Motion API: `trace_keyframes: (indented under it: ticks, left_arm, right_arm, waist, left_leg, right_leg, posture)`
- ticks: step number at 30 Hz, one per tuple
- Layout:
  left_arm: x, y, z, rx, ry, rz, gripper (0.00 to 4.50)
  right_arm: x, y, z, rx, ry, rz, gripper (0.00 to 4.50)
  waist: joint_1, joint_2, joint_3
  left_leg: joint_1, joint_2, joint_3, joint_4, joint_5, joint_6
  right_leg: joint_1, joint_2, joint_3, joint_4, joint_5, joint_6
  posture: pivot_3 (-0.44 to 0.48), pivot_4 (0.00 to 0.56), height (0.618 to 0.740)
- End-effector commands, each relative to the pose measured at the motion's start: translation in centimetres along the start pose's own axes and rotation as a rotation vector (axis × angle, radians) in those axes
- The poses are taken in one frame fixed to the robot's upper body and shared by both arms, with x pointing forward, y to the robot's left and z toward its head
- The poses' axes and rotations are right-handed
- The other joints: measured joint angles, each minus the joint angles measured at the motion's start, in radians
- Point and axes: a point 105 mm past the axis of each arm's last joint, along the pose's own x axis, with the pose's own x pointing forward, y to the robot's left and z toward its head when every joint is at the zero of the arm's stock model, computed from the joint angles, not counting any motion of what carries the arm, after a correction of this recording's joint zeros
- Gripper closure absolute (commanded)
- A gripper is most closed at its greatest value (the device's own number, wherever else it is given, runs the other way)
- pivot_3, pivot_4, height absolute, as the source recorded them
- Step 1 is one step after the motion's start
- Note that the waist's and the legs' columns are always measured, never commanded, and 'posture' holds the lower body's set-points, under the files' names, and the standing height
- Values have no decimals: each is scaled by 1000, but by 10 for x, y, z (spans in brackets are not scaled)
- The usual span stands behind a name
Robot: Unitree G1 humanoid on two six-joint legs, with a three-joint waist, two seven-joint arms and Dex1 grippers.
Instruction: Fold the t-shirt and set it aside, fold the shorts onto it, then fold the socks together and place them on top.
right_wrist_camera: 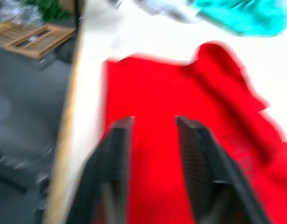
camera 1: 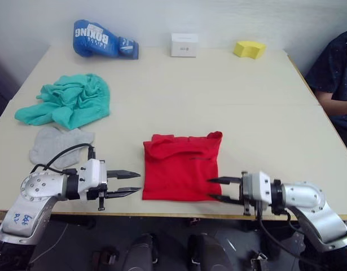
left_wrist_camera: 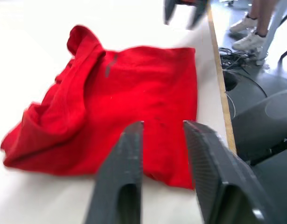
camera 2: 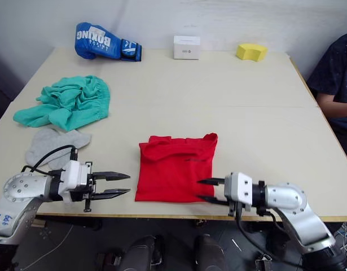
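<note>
On the beige table (camera 1: 229, 107), your left gripper (camera 1: 131, 183) and right gripper (camera 1: 216, 189) flanked the soft, folded t-shirt (camera 1: 181, 167), fingers spread.

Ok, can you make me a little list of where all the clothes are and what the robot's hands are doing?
t-shirt: red, folded into a rough square at the table's near edge, between both grippers
shorts: teal, crumpled, far left
socks: grey, lying just nearer than the shorts
left gripper: open, empty, left of the t-shirt
right gripper: open, at the t-shirt's near right corner
table back edge: blue boxing glove, white box, yellow sponge
</note>
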Motion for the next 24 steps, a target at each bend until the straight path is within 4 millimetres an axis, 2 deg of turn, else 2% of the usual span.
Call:
trace_keyframes:
  ticks: [1, 6, 8, 12, 15, 21, 24]
  left_arm:
    - [25, 4, -6, 13, -30, -51, 4366]
    - [60, 17, -18, 74, -34, -95, 4455]
    - [64, 20, -23, 123, -15, -108, 4455]
    - [67, 31, -39, 177, 40, -91, 4455]
    - [65, 40, -45, 177, 51, -35, 4455]
    - [72, 49, -47, 133, 14, 54, 4455]
    - [77, 58, -47, 79, -12, 138, 4455]
  right_arm:
    - [14, -9, -11, -35, 17, 14, 4416]
    - [40, -25, -35, -51, 49, 42, 4489]
    - [46, -32, -40, -56, 53, 43, 4489]
    - [49, -45, -64, -60, 132, 43, 4489]
    - [52, -64, -70, -70, 129, -41, 4489]
    - [55, -113, -63, -82, 97, -288, 4489]
    - [54, -133, -75, -9, 142, -435, 4489]
  waist:
    - [0, 0, 0]
    - [4, 0, 0]
    - [2, 0, 0]
    - [-4, 0, 0]
    - [-7, 0, 0]
    - [-7, 0, 0]
    - [-6, 0, 0]
  left_leg:
    - [-1, 0, 0, 0, 0, 0]
    - [-4, -1, 5, 3, 7, 1]
    - [-4, -1, 6, 4, 8, 2]
    - [-3, -1, 6, 3, 8, 2]
    - [-3, -1, 7, 3, 8, 2]
    - [-3, -1, 6, 4, 9, 1]
    - [-3, -1, 6, 4, 9, 1]
  right_leg:
    - [0, 0, 0, 0, 0, 0]
    - [-5, 2, -1, 3, 0, 1]
    - [-4, 2, -1, 4, 1, 2]
    - [-5, 2, 0, 4, 1, 2]
    - [-5, 2, 0, 4, 1, 2]
    - [-5, 1, 1, 6, 1, 2]
    - [-4, 1, 3, 6, 1, 2]
  posture:
    - [0, 150, 740]
    - [0, 150, 740]
    - [0, 150, 740]
    - [0, 150, 740]
    - [0, 150, 740]
    - [0, 150, 740]
    - [0, 150, 740]
